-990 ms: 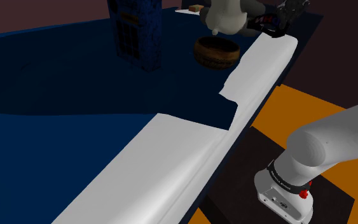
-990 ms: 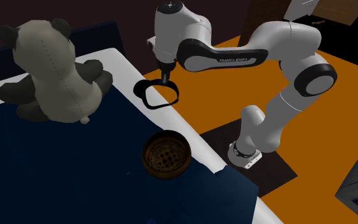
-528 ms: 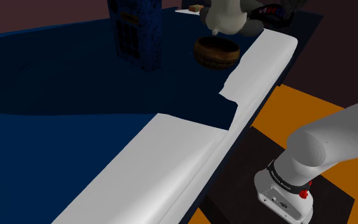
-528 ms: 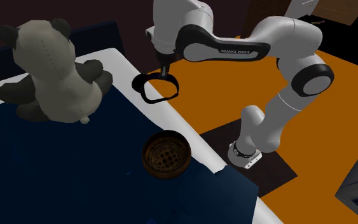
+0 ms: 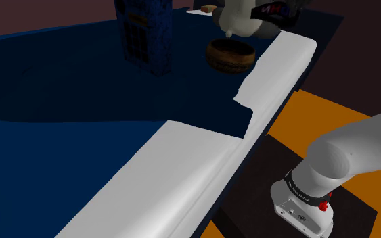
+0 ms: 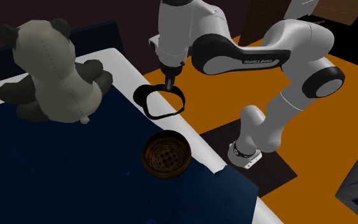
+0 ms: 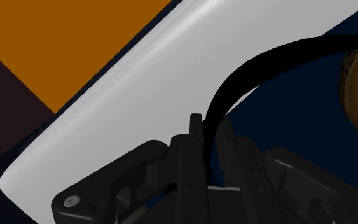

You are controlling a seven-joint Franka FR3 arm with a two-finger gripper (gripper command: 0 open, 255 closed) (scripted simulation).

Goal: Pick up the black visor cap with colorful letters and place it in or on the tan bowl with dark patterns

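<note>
Black on black, the arm's two-finger gripper (image 7: 196, 127) is pinching the thin curved band of the black visor cap (image 7: 231, 83). The cap is hanging in the air beneath the hand as an open loop, resting on nothing. Just below it, the smooth white border (image 7: 139, 95) of the dark blue surface (image 6: 56, 184) is running past, with the orange floor (image 6: 215, 105) on the border's outer side.

The round tan bowl with dark patterns (image 6: 165, 174) is sitting on the blue surface close to that border. It is near the cap but, by the look of the second exterior view, not yet under it. Farther off, the grey-and-black panda plush (image 6: 50, 70) is sitting apart from the bowl. In the shoulder view a tall blue patterned box (image 5: 143, 34) is standing near the bowl on its other side.

The pinch appears narrow and set at one side of the loop, so the cap is likely to swing or twist while being carried. The loop also looks about as wide as the bowl. Let go off-centre, it could catch the rim, tip out and slide over the border to the floor.
</note>
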